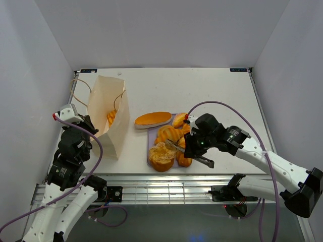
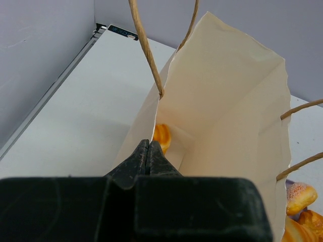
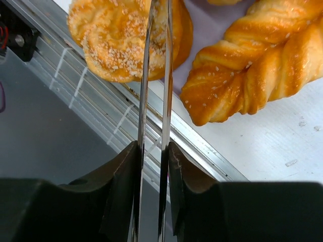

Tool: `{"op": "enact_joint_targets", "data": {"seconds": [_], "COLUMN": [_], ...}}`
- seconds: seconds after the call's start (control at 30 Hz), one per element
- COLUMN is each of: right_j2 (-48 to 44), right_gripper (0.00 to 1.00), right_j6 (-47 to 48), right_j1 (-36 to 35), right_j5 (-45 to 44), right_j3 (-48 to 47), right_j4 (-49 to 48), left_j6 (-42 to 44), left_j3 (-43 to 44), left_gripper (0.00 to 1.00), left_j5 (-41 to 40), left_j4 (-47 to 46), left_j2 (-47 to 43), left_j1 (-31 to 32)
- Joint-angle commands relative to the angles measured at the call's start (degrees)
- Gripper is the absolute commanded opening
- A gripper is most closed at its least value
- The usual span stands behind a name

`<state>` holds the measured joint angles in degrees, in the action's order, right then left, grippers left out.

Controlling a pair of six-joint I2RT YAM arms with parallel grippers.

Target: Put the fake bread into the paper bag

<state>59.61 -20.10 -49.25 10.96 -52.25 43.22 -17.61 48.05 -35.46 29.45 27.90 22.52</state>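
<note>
1. Top view: my left gripper [image 1: 90, 126] pinches the paper bag [image 1: 113, 128] rim, centre left. The fake bread [image 1: 169, 135] lies on the tray [image 1: 150, 147], centre.
2. Left wrist: my fingers are pressed together on the paper, and one bread piece [image 2: 162, 137] sits inside.
3. Right wrist: my right gripper [image 3: 154, 151] clamps the tongs [image 3: 145, 75] over a seeded bun [image 3: 108, 40].

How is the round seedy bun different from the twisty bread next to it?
The round bun is a fat circle; the twisty bread is long and braided. The round bun is thickly sprinkled with seeds; the twisty bread has only a few. In the right wrist view the silver tongs cross in front of the round bun, while the twisty bread lies beside them. Both are shiny and golden-orange.
</note>
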Motion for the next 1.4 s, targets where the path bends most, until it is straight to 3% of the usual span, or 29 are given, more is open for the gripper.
{"op": "enact_joint_targets", "data": {"seconds": [0.0,0.23,1.37], "right_j2": [-0.7,-1.9,-0.3], "right_gripper": [0.26,0.18,0.17], "right_j6": [1.4,1.9,3.4], "right_j1": [-0.4,-0.3,-0.4], "right_j5": [-0.8,-3.1,-2.2], "right_j3": [-6.0,-11.5,-26.4], "right_j4": [0.5,1.4,-2.1], "left_j6": [0.7,0.9,1.0], "left_j3": [-0.2,0.2,2.8], "left_gripper": [0.0,0.0,0.0], "left_j5": [1.0,1.9,4.7], "left_j4": [-1.2,-1.6,1.4], "left_j2": [-0.1,-0.1,1.4], "left_j1": [0.2,0.2,0.2]}}
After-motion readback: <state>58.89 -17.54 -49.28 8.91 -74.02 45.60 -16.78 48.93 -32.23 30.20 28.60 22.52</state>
